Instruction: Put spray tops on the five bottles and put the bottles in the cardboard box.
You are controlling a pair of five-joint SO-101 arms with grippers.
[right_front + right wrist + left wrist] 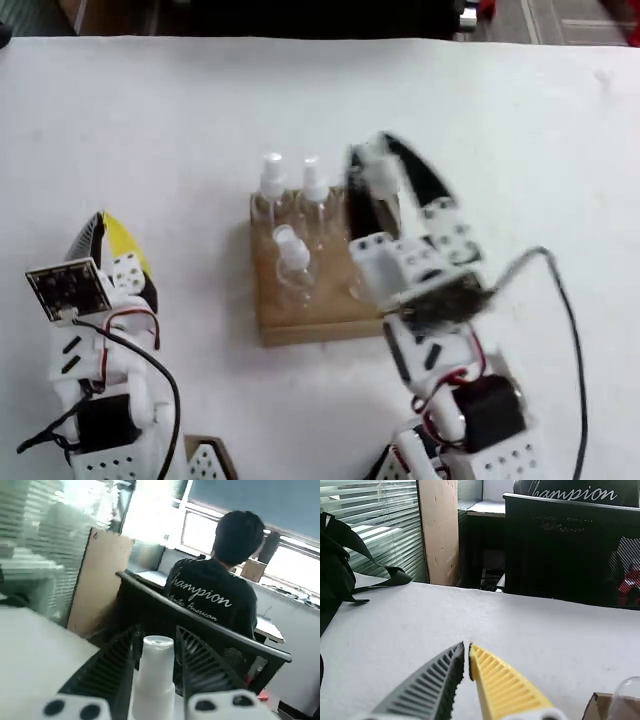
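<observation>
The cardboard box point(300, 320) lies at the table's middle. In it stand clear bottles with white spray tops, among them two at the back point(272, 188) point(314, 186) and one nearer the front point(292, 256). My right gripper point(372, 160) is over the box's right side, shut on a white spray top point(368, 172). The right wrist view shows that spray top point(154, 675) upright between the black fingers of the gripper point(158, 632); what is under it is hidden. My left gripper point(110, 235) rests at the left, apart from the box, its grey and yellow fingers together point(466, 656) and holding nothing.
In the left wrist view a corner of the box point(597, 706) and a bottle's clear shoulder point(626, 697) show to one side. A black strap point(380, 577) lies on the white table near its far edge. A cable point(560, 300) loops to the right of the right arm.
</observation>
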